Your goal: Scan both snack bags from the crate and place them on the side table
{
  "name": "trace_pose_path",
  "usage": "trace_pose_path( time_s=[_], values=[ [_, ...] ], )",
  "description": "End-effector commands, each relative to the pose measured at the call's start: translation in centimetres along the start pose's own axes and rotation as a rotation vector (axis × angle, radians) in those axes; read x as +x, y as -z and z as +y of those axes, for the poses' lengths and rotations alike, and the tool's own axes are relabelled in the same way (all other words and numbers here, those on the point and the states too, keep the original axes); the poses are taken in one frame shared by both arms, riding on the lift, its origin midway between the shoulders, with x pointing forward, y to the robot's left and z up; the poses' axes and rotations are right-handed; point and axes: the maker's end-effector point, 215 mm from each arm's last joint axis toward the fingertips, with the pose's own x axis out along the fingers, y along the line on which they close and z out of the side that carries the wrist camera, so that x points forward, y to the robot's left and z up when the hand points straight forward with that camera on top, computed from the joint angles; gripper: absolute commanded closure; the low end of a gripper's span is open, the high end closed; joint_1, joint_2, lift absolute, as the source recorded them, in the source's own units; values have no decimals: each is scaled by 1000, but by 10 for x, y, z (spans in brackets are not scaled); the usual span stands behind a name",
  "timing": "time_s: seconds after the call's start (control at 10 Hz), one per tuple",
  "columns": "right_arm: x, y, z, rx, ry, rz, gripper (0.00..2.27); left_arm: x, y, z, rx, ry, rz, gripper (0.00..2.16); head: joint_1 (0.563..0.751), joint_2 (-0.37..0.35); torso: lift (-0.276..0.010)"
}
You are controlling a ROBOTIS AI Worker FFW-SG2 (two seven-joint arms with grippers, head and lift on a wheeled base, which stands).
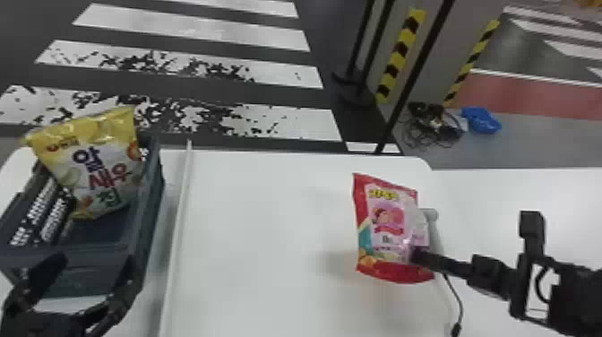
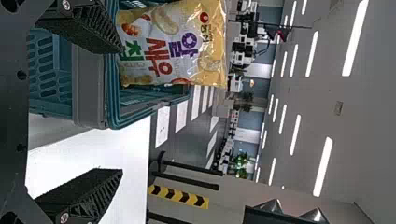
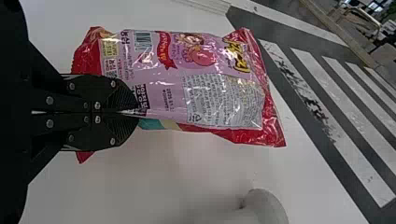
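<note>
RIGHT GRIPPER [image 1: 416, 257] IS GRASPING RED SNACK BAG [image 1: 389, 226]; LEFT GRIPPER [image 1: 93, 267] IS HOLDING NOTHING

1. Right end effector: In the right wrist view, I am keeping the two black fingers of my right gripper [image 3: 135, 112] closed together on the red snack bag, pinching it near its lower end, along one side. The bag is hanging roughly upright, leaning slightly, above the right part of the white table [image 1: 260, 233]. In the head view, my right arm [image 1: 578, 295] is coming in from the right edge, passing over the side table [image 1: 569, 192]. A pale rounded object [image 1: 431, 215] is sitting just beside the bag at the table's right edge

2. Left end effector: I am holding my left gripper at the near side of the crate [image 1: 150, 215]. In the left wrist view, its fingers are standing wide apart, with nothing between them

3. Yellow snack bag [image 1: 101, 174]: It is standing in the crate, leaning, with its top rising above the rim. The crate is resting on the left part of the white table

4. Surroundings: A long white strip [image 1: 178, 215] is running along the table just beside the crate. Beyond the tables, a blue bundle [image 1: 481, 120] and tangled cables [image 1: 430, 130] are lying on the floor
</note>
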Motion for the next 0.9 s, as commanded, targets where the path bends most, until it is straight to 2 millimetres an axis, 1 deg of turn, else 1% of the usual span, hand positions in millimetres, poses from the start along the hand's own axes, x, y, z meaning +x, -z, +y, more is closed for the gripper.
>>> trace_pose_path(
  time_s=[0.0, 0.1, 0.2, 0.3, 0.4, 0.6, 0.7, 0.8],
  values=[
    [-21, -46, -15, -17, 52, -117, 2263, 0, 0, 0, 1, 1, 1, 83, 695, -263, -95],
    [-33, -68, -33, -25, 108, -179, 2263, 0, -1, 0, 0, 1, -1, 83, 695, -298, -95],
    [-43, -84, -53, -25, 162, -228, 2263, 0, -1, 0, 0, 1, -1, 83, 695, -332, -95],
    [-49, -98, -74, -34, 211, -269, 2263, 0, -2, 0, 1, 1, -2, 83, 695, -350, -95],
    [-59, -111, -97, -27, 261, -312, 2263, 0, -3, 2, 3, -3, -4, 83, 695, -350, -95],
    [-78, -131, -150, -17, 382, -384, 2263, 0, -2, 4, 2, -6, -1, 83, 695, -350, -95],
    [-86, -138, -175, -7, 442, -421, 2263, -1, -1, 4, 2, -5, 0, 83, 695, -350, -95],
    [-94, -140, -197, 6, 501, -450, 2263, 0, -1, 4, 2, -6, 0, 83, 695, -350, -95]
  ],
)
